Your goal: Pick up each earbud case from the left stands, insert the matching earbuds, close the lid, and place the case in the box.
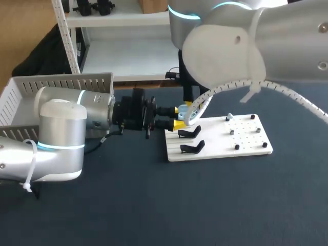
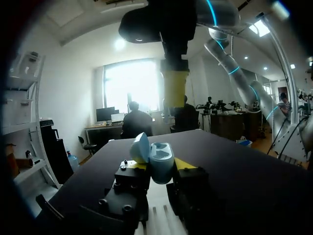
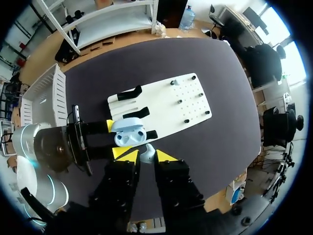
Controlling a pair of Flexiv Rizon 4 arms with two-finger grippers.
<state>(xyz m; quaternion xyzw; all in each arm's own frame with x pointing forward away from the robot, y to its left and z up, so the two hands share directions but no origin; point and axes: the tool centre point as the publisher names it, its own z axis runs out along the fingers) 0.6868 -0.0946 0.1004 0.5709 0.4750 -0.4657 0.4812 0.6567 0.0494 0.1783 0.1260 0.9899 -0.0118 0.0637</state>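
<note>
Left gripper (image 2: 160, 166): clenched on earbud case (image 3: 129, 134), one finger each side. Case light blue, lid open and tipped back, held off surface just above left edge of white board (image 1: 246, 146).

Right gripper (image 3: 145, 157): directly over open case, fingers pointing down, pinching small white earbud (image 3: 148, 151) between yellow tips. Earbud just clear of case.

Three black stands (image 1: 190, 140) at board's left end, all bare. Small pegs (image 1: 237, 147) on board's right half.

White slatted box (image 1: 61, 84) at table's rear left corner, behind left arm.
</note>
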